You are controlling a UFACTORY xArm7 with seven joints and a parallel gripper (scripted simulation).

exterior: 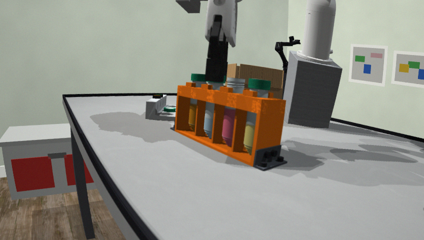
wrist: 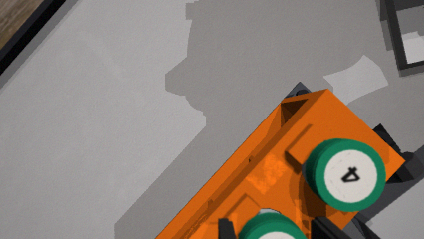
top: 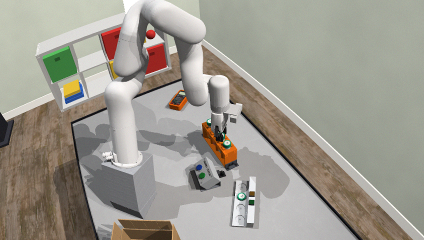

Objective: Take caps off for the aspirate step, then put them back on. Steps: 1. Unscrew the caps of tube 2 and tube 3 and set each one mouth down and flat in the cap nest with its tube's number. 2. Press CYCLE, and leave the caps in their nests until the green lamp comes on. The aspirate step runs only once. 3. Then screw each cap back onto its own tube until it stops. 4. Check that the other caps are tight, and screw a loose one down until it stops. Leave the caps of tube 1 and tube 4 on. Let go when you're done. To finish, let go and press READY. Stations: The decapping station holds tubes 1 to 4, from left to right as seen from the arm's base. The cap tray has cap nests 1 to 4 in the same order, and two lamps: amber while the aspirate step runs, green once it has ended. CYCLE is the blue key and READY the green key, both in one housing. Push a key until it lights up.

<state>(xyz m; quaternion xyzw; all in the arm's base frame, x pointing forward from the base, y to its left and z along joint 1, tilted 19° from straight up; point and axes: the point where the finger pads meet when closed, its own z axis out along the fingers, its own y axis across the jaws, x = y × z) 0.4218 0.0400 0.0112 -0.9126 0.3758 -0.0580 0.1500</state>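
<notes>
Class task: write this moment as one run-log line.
phase: uncapping tube 3 | gripper: open, straddling cap 3 | tube 2: uncapped | cap tray: one cap nested

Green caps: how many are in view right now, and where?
4. One on tube 1, one on tube 4, one on tube 3 inside the claw, and one in the cap tray, second nest. None seems hidden.
</notes>
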